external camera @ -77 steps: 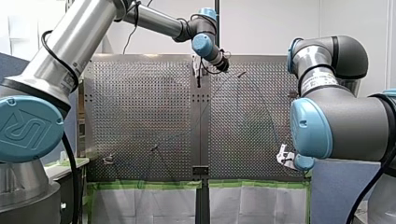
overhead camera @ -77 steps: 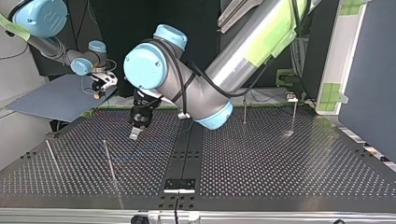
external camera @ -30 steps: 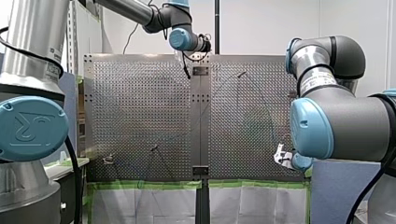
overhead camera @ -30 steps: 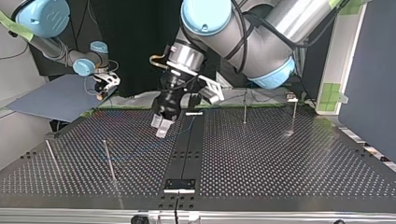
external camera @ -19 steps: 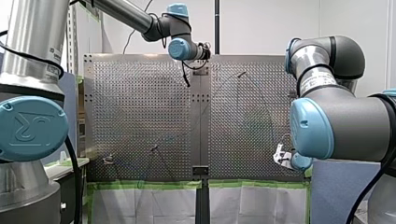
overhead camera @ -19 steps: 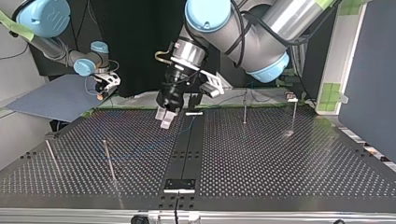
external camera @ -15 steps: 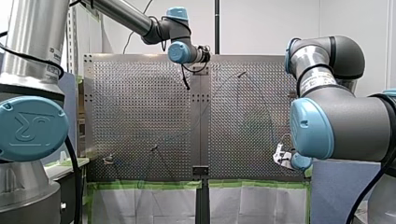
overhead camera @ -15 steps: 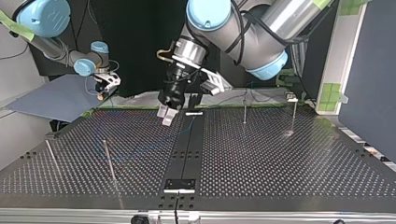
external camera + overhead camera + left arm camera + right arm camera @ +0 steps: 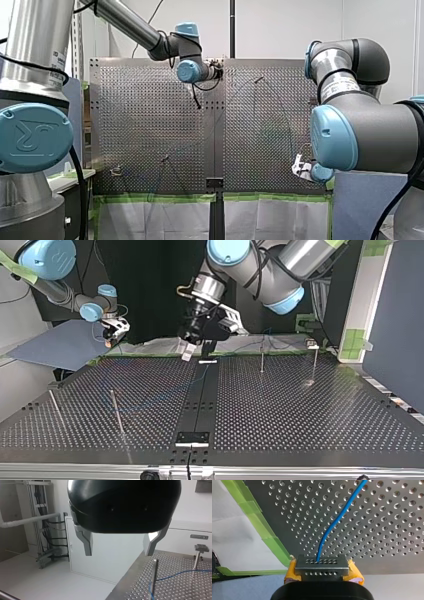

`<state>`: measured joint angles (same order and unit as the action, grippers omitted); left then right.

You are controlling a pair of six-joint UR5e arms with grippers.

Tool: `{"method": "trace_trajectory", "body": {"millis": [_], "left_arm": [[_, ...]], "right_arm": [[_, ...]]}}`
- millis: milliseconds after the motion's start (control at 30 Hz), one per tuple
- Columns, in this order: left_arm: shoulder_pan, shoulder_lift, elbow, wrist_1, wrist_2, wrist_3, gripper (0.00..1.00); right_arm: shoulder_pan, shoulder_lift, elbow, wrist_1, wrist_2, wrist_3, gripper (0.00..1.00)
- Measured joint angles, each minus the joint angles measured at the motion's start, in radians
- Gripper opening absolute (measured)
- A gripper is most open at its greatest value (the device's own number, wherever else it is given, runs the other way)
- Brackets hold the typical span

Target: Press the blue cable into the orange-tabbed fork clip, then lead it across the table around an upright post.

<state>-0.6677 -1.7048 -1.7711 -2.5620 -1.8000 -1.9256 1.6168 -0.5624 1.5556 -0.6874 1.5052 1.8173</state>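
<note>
Since the earlier frames, our left end effector [image 9: 189, 351] has withdrawn to the worktop's [image 9: 300, 410] far edge in the top view, and its fingers stand apart, holding nothing. Our right end effector [image 9: 322, 566] is clenched on the blue cable [image 9: 333, 522], which trails away over the perforated worktop.

My front camera looks from behind over the perforated metal table [image 9: 150, 125]; the top one faces back across it, low. Both wrist cameras catch the thin blue cable [image 9: 319, 552], the right very closely.
</note>
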Motion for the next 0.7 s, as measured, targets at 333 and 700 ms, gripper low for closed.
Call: {"method": "trace_trajectory", "body": {"millis": [333, 700], "left_arm": [[0.0, 0.0, -0.088, 0.018, -0.01, -0.007, 1.0], [0.001, 0.0, -0.188, 0.018, -0.014, -0.008, 1.0]], "right_arm": [[0.003, 0.0, 0.0, 0.0, 0.001, 0.0, 0.0], [0.005, 0.0, 0.0, -0.001, 0.001, 0.0, 0.0]]}}
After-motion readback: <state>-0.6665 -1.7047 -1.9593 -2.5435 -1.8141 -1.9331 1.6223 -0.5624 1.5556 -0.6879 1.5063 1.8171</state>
